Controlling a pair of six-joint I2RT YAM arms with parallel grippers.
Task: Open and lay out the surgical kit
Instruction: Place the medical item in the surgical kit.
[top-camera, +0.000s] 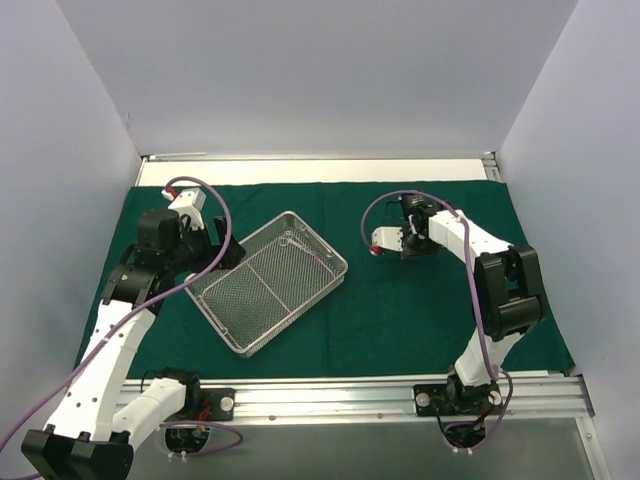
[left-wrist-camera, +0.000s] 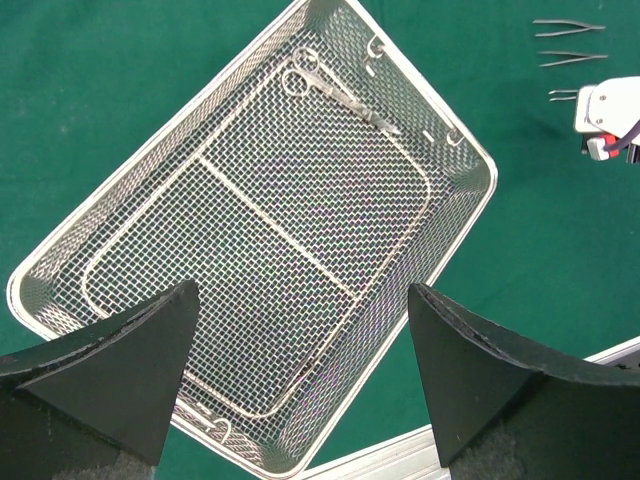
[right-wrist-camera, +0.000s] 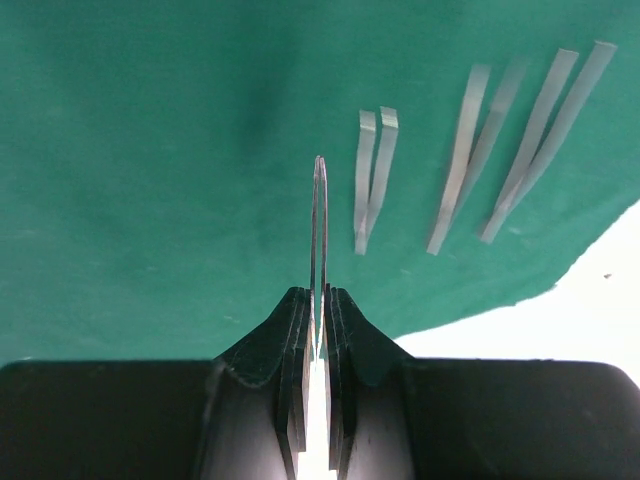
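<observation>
1. The dark green drape (top-camera: 400, 320) lay spread flat over the bench (top-camera: 300, 170), covering it from the near rail almost to the far edge, where a white strip showed.
2. The wire-mesh tray (top-camera: 215, 325) sat on the left half of the drape, turned at an angle to the bench edges.
3. The left gripper (left-wrist-camera: 302, 290) hung above the tray with its fingers spread wide and nothing between them.
4. One pair of scissors (left-wrist-camera: 335, 92) lay inside the tray, against its far wall. The rest of the mesh floor was bare.
5. To the right of the tray and well apart from it, the right gripper (right-wrist-camera: 318, 310) was over the drape. Its fingers were pressed together on a thin steel instrument (right-wrist-camera: 319, 230), seen edge-on and sticking out past the fingertips. Whether its tip touched the cloth could not be told.
6. Just beyond that instrument, three forceps (right-wrist-camera: 372, 180) lay side by side on the drape near its edge, apart from one another.
</observation>
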